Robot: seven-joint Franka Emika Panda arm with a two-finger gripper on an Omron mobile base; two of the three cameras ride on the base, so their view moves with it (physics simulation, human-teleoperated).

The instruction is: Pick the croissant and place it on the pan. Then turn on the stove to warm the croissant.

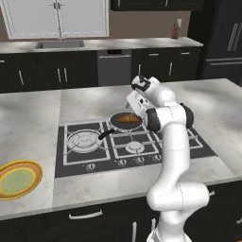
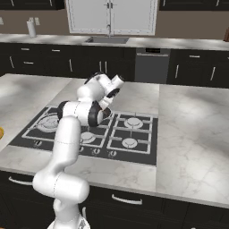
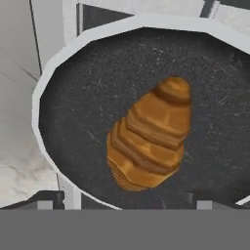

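Croissant lay in the pan; it looked light and crumbly; the gripper was wide open.

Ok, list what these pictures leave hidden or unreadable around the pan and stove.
- Right base view: the pan and croissant are hidden behind the arm.
- Left base view: the hand is at the arm's wrist, but its fingers can't be read in this view; the stove knobs are too small to tell their setting.
- Hand view: the pan is cut off at the right edge, handle unseen; the croissant shows clearly.
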